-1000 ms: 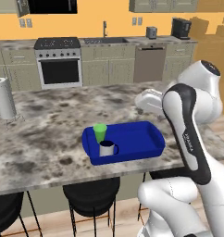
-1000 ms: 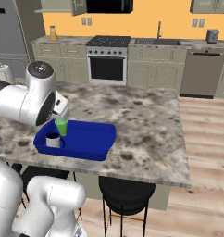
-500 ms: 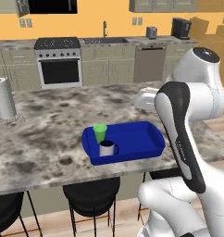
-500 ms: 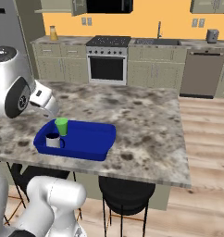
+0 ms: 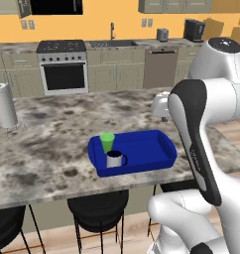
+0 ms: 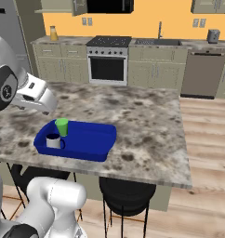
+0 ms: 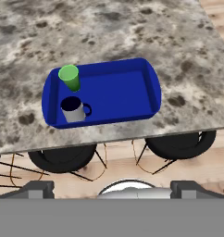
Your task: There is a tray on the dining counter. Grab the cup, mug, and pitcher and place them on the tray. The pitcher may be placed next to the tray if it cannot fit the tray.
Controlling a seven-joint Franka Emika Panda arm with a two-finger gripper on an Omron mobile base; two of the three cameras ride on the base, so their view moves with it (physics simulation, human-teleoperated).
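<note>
No writing or labels big enough to read anywhere.

A kitchen with an orange wall [image 5: 122, 20] and pale green cupboards [image 6: 147, 72] along the back. A wood floor [image 6: 207, 153] off to one side. A black-fronted oven [image 5: 65, 74] against the back wall, with a grey dishwasher [image 5: 159, 69] further along and a tap [image 5: 112, 31] between them. A toaster [image 5: 162, 34] and a dark coffee machine [image 5: 194, 30] on the back worktop. Far away on that back worktop, the pitcher [image 6: 54, 33] with its orange drink, well apart from everything else.

Up front, the long dining counter [image 5: 47, 134], grey and brown with dark speckles. Black round stools [image 5: 97, 211] tucked under its edge. A roll of paper towel [image 5: 4, 105] standing upright near one end.

On the counter, close to the stool side, the blue tray [image 5: 151, 154]. Inside it at one end, the green cup [image 5: 107, 142] upright, and just beside it the grey mug [image 5: 114, 159], dark inside, handle pointing to the middle of the tray. Rest of the tray bare.

High above the counter edge, looking down at the tray, the gripper [image 7: 112, 189], fingers spread wide with nothing between them.
</note>
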